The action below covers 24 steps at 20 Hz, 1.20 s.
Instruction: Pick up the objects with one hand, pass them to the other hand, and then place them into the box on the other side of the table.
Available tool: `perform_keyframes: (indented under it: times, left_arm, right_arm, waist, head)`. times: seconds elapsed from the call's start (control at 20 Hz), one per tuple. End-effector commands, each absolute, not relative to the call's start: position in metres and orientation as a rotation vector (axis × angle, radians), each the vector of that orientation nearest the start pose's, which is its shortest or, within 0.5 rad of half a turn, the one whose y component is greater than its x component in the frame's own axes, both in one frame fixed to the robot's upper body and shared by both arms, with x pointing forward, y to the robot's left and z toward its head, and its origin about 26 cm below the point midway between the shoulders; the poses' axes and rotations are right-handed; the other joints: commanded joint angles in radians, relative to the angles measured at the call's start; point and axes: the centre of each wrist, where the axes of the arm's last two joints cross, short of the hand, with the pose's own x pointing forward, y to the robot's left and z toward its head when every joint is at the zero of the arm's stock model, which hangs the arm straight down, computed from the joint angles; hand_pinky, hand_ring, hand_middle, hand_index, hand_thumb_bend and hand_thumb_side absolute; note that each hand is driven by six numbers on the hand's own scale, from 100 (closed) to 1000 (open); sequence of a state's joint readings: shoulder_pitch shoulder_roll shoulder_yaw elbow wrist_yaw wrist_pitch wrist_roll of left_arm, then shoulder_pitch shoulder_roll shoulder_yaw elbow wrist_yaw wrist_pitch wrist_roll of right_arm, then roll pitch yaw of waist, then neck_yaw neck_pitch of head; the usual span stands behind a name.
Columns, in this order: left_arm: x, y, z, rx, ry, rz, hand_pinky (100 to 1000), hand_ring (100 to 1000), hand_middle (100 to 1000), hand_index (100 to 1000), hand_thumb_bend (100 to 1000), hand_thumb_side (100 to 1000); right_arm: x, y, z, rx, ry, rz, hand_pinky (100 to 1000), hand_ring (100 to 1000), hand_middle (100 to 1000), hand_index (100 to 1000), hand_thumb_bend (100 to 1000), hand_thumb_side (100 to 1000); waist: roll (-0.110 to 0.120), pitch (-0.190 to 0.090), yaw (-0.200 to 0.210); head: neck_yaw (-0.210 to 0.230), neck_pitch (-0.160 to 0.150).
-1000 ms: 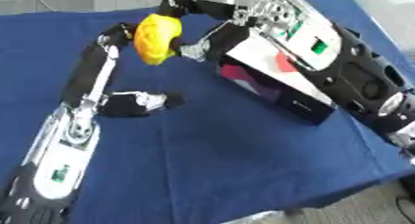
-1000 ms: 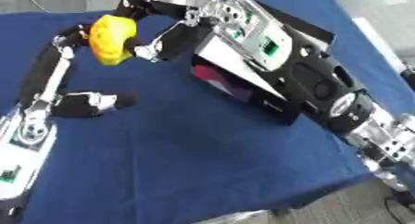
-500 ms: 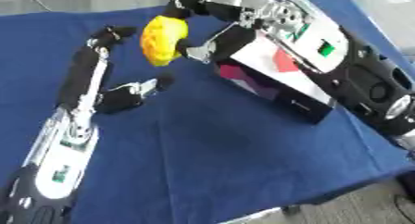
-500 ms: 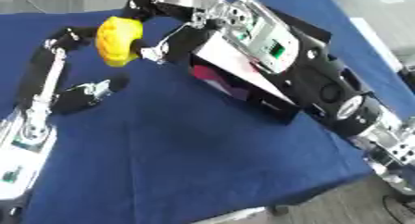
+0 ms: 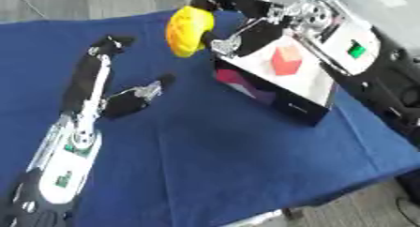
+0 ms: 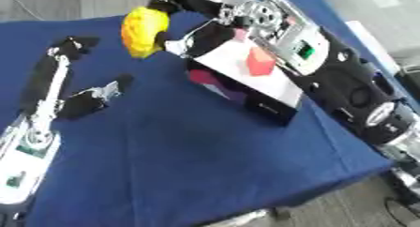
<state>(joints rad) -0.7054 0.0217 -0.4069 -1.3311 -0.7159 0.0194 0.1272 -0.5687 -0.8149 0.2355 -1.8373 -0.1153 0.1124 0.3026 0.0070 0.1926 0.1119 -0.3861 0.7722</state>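
Note:
A yellow rounded object [image 5: 187, 30] hangs above the blue table at the top centre. My right hand [image 5: 223, 42] is curled round it from the right, just left of the box's near corner. The black box [image 5: 283, 104] with a white inside lies under my right forearm. It holds a red cube [image 5: 285, 61]. My left hand [image 5: 135, 99] rests low over the cloth at the left, apart from the yellow object. Its fingers are bent, point up and right, and hold nothing.
My left arm [image 5: 78, 127] lies along the table's left side. A blue cloth [image 5: 213, 165] covers the table, whose front edge runs diagonally at the lower right, with grey floor [image 5: 353, 207] beyond it. My right arm [image 6: 344, 80] covers the box's far side.
My right hand has carried the yellow object a little to the right, closer to the box. The left hand has stayed low at the left, its fingers about as bent as before.

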Motion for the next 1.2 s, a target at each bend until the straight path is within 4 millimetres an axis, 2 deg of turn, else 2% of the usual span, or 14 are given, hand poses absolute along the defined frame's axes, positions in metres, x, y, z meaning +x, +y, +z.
perform_keyframes:
  times: [0.05, 0.3, 0.6, 1.0, 1.2]
  left_arm:
    - [0.385, 0.070, 0.145, 0.508, -2.129, -0.986, 776, 750, 737, 836, 643, 725]
    - [0.384, 0.079, 0.143, 0.524, -2.120, -0.991, 778, 752, 740, 840, 648, 726]
    - [0.384, 0.085, 0.142, 0.533, -2.114, -0.993, 786, 772, 754, 844, 643, 730]
    - [0.384, 0.085, 0.140, 0.537, -2.106, -0.992, 789, 774, 758, 846, 646, 741]
    - [0.384, 0.085, 0.141, 0.535, -2.107, -0.988, 788, 775, 758, 846, 648, 742]
  right_arm:
    - [0.329, -0.297, 0.284, -0.317, -1.931, 1.107, 918, 882, 736, 702, 100, 100]
    - [0.332, -0.320, 0.278, -0.425, -1.921, 0.991, 917, 882, 738, 704, 100, 100]
    - [0.340, -0.348, 0.261, -0.560, -1.850, 0.898, 915, 883, 745, 708, 100, 100]
    - [0.350, -0.376, 0.237, -0.692, -1.753, 0.869, 908, 882, 756, 707, 100, 129]
    - [0.352, -0.384, 0.227, -0.732, -1.711, 0.894, 904, 895, 788, 740, 100, 130]
  waist:
    - [0.013, -0.043, -0.006]
    - [0.032, -0.044, -0.018]
    - [0.050, -0.045, -0.025]
    - [0.056, -0.043, -0.028]
    - [0.055, -0.043, -0.027]
  head:
    - [-0.018, -0.002]
    - [-0.045, -0.002]
    - [-0.059, -0.002]
    - [-0.063, -0.002]
    - [-0.063, -0.002]
